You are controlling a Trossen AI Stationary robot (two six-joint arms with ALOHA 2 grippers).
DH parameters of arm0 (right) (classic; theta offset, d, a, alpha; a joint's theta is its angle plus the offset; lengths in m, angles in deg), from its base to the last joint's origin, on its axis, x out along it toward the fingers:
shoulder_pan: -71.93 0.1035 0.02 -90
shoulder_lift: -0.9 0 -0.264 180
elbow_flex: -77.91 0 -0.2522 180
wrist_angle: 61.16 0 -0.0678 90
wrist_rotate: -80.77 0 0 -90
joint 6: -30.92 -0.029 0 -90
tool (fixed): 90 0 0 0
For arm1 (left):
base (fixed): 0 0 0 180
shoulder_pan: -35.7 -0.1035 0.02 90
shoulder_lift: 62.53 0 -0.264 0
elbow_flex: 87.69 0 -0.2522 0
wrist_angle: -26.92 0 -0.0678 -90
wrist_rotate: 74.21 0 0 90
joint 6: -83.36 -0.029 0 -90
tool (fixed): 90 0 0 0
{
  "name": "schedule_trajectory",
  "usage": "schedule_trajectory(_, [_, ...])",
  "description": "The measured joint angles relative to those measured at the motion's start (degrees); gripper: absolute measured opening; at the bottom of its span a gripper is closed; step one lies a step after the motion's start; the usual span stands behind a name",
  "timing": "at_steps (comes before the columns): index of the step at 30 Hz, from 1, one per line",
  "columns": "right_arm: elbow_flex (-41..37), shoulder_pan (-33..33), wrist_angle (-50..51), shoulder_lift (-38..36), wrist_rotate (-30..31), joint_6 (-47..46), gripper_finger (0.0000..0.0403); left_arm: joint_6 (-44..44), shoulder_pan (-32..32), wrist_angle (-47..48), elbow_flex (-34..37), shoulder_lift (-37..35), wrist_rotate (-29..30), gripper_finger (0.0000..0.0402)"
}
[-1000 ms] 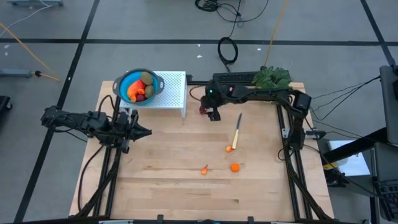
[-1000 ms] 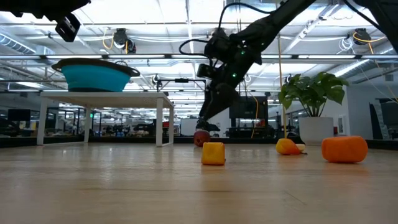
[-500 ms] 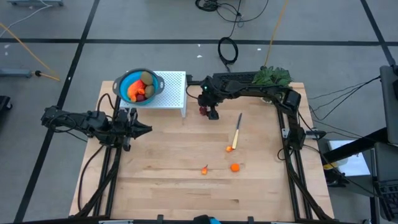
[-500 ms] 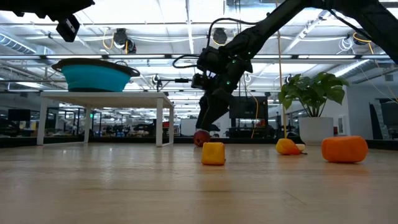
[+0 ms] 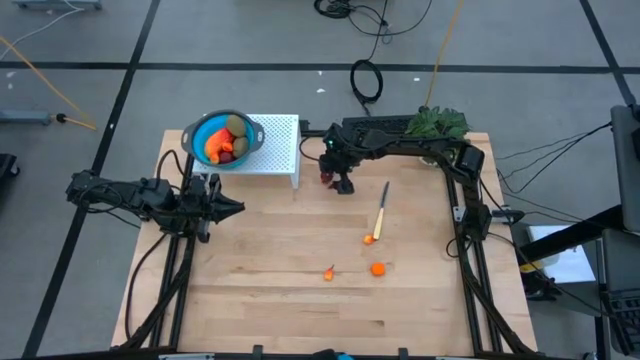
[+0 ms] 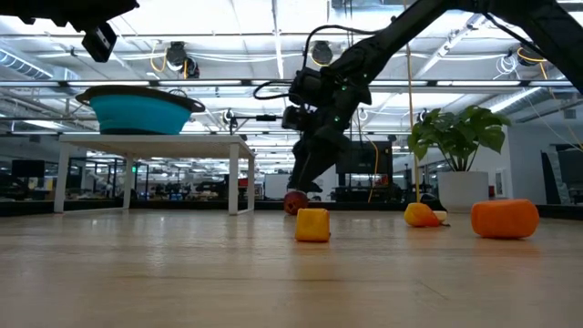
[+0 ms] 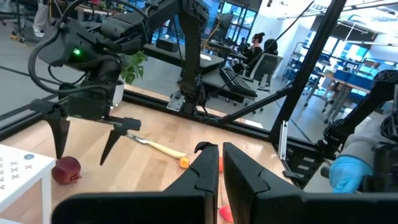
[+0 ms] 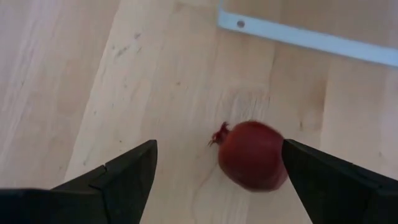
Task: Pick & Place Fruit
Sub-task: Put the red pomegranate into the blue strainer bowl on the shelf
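One dark red ball (image 8: 253,155) lies near the surface's far edge. Your right gripper (image 8: 214,168) hangs open above it; centre, then lower straight.

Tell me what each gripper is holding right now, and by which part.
Nothing is held. The right gripper is open, its fingers on either side of the dark red fruit on the table without gripping it. The left gripper is shut and empty.
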Motion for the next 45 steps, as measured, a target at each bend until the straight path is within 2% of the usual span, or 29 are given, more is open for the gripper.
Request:
schedule_trajectory(6, [-0.02,0.1,-3.93,0.0,1.54,1.17,0.0338,0.12,0.0,0.0,0.0,0.0,0.0,0.0021])
schedule_trajectory(9, [0.1,-0.36,-5.66,1.24,-1.03,-0.66,0.0338,0.16,0.0,0.0,0.0,0.0,0.0,0.0021])
schedule_trajectory(11, [0.04,-0.55,-4.44,2.61,-1.54,-2.41,0.0338,0.19,0.0,0.0,0.0,0.02,0.0,0.0021])
schedule_trajectory(15, [-0.04,-0.03,-2.34,3.8,3.07,0.53,0.0338,1.81,0.0,-0.04,-0.04,0.02,-0.02,0.0021])
schedule_trajectory(23, [-0.02,0.1,3.99,3.78,3.26,-1.74,0.0334,2.54,0.0,-0.01,-0.04,0.02,-0.02,0.0021])
schedule_trajectory(26, [-0.07,0.12,6.21,3.63,5.37,-1.71,0.0326,2.32,0.0,0.0,-0.04,0.01,-0.08,0.0021])
schedule_trajectory(29, [-0.05,0.15,6.1,3.19,7.76,-1.72,0.0321,2.17,0.0,0.02,-0.04,0.0,-0.1,0.0021])
schedule_trajectory(45, [-0.04,1.31,5.13,3.26,7.5,-7.02,0.0308,1.19,0.0,0.11,-0.04,0.01,-0.21,0.0021])
